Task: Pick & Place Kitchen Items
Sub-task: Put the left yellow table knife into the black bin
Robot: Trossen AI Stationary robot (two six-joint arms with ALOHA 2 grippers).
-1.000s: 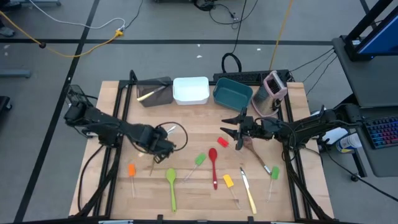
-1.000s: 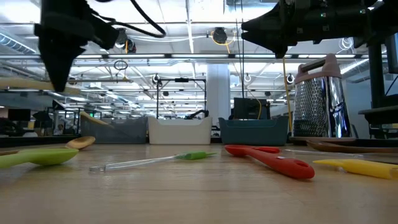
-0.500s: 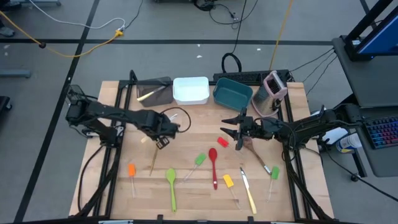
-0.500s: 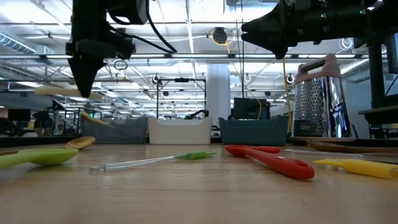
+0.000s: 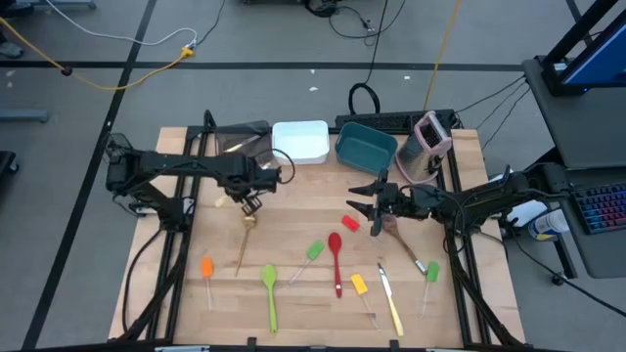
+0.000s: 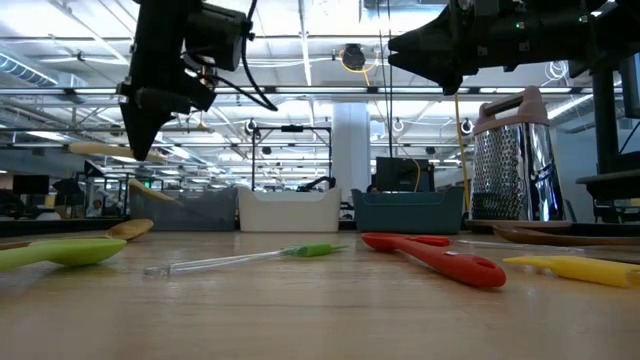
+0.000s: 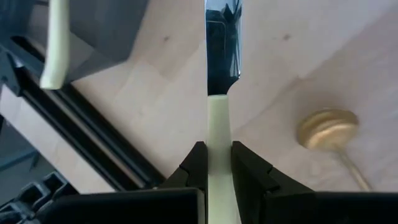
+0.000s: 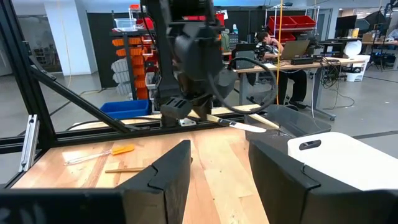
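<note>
My left gripper [image 5: 249,203] is shut on a cream-handled knife [image 7: 219,118] and hangs above the table, just in front of the brown tub [image 5: 245,145]. The tub holds another cream-handled knife [image 5: 230,149]. A gold spoon [image 5: 245,240] lies on the table below the left gripper. My right gripper [image 5: 364,206] hangs open and empty above the table's right middle, near a red spatula head [image 5: 350,224] and a wooden spoon [image 5: 403,240]. My left gripper pinches the knife's cream handle [image 7: 217,134] between its two fingers, a little behind where the blade [image 7: 222,43] starts. The fingers come from above, pointing down, and lie across the knife. The knife is level and lifted clear of the table [image 6: 100,149].
A white tub [image 5: 300,143], a teal tub [image 5: 366,147] and a pink-and-grey grater [image 5: 427,137] stand along the far edge. An orange spatula [image 5: 207,269], green spoon [image 5: 270,288], green spatula [image 5: 311,254], red spoon [image 5: 335,256], yellow spatula [image 5: 360,286] and a knife [image 5: 391,303] lie near the front.
My left gripper has carried the knife toward the table's far edge, toward the brown tub, passing over the gold spoon. It stays shut on the knife, which stays level and clear of the table.
</note>
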